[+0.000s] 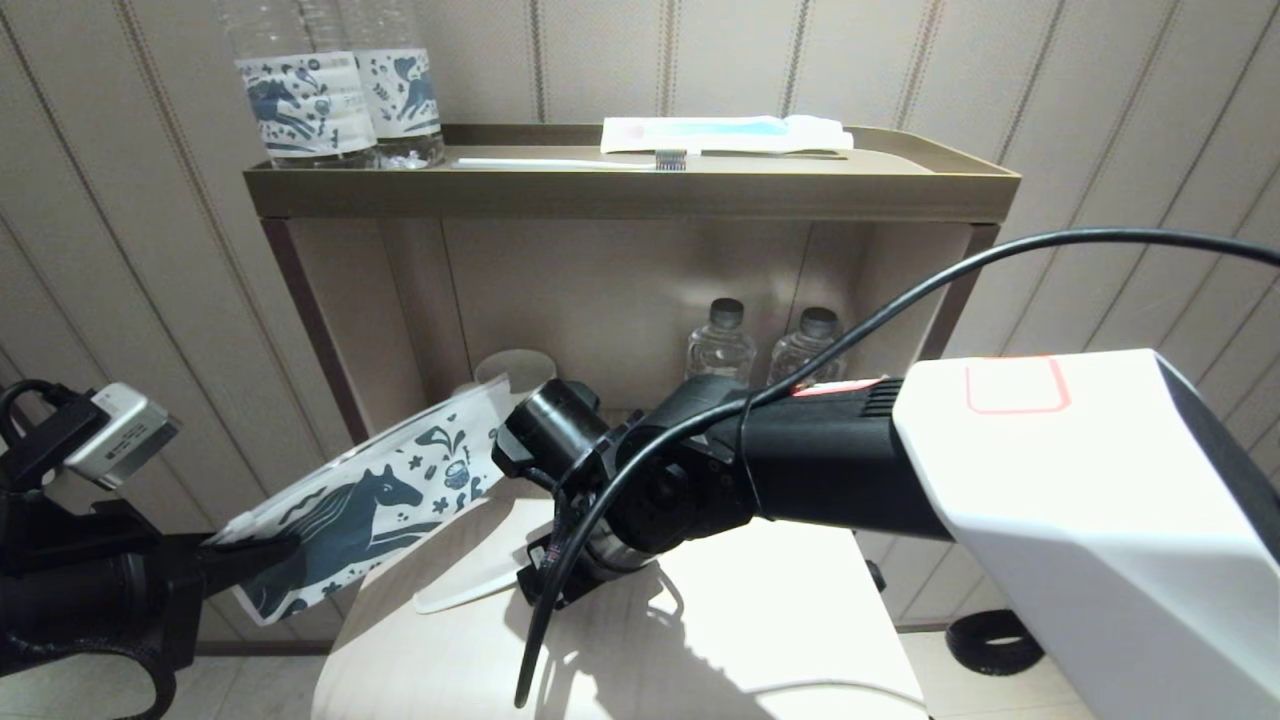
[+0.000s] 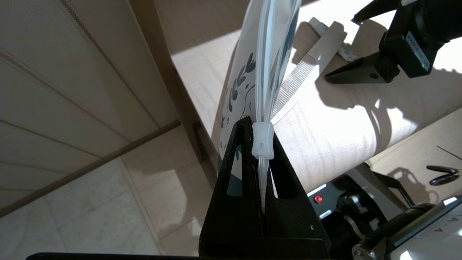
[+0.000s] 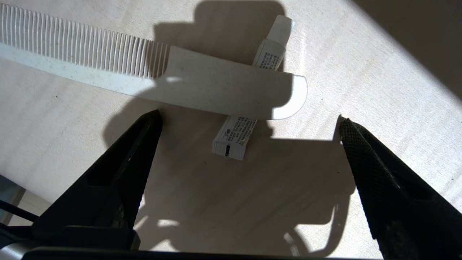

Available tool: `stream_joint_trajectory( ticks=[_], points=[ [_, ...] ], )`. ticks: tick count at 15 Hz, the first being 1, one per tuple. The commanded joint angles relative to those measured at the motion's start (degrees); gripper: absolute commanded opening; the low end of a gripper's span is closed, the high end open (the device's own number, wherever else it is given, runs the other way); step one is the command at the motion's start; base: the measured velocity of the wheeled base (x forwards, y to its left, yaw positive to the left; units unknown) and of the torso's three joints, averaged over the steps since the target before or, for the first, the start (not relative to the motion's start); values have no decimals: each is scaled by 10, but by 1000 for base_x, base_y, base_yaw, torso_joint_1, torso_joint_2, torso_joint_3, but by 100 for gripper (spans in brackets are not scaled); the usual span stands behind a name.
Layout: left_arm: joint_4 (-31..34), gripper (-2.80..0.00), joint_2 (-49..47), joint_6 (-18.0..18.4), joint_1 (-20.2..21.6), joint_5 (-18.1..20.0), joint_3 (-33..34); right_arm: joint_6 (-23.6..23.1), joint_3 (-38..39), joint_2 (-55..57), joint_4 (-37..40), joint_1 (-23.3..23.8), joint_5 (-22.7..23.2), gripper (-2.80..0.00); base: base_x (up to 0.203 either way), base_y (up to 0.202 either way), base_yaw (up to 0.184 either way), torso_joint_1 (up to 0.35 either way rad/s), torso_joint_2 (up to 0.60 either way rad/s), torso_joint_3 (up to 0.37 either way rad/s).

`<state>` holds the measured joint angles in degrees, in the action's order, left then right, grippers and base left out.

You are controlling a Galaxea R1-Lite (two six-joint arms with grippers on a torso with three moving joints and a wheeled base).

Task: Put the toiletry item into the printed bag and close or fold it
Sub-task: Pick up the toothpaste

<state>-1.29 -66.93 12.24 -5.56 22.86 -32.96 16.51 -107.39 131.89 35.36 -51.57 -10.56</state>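
Note:
My left gripper point(image 2: 258, 127) is shut on the zip-top end of the printed bag point(image 1: 370, 498), a white pouch with a dark blue horse. It holds the pouch tilted in the air off the left edge of the table. The white comb point(image 3: 202, 83) lies flat on the light wood table point(image 1: 760, 620), its handle resting across a small white tube point(image 3: 234, 136). My right gripper point(image 3: 249, 121) hovers just over the table beside the comb's handle, open, with the tube lying ungripped between its fingers. The comb point(image 1: 470, 590) shows in the head view below the pouch's far end.
A shelf unit behind the table carries two horse-label bottles point(image 1: 300, 100), a toothbrush point(image 1: 570, 162) and a wrapped packet point(image 1: 720, 133) on top. Two small bottles point(image 1: 720, 345) and a cup point(image 1: 515, 370) stand lower down. A black cable point(image 1: 900, 300) loops over my right arm.

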Motion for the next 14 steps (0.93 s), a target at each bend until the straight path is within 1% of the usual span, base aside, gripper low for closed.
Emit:
stream_joint_trajectory(
  ticks=[1,2,10,14],
  points=[
    [0,-280,-2,1,0,3,0,1,-3,6,1,0,-2,0,0,0,0,0,0,0],
    [0,-280,-2,1,0,3,0,1,-2,6,1,0,-1,-280,0,0,0,0,0,0],
    [1,-280,-1,2,-1,5,4,0,-4,6,0,2,4,-280,0,0,0,0,0,0],
    [1,-280,-1,4,-1,17,7,1,-4,6,-1,2,4,-280,0,0,0,0,0,0]
  ],
)
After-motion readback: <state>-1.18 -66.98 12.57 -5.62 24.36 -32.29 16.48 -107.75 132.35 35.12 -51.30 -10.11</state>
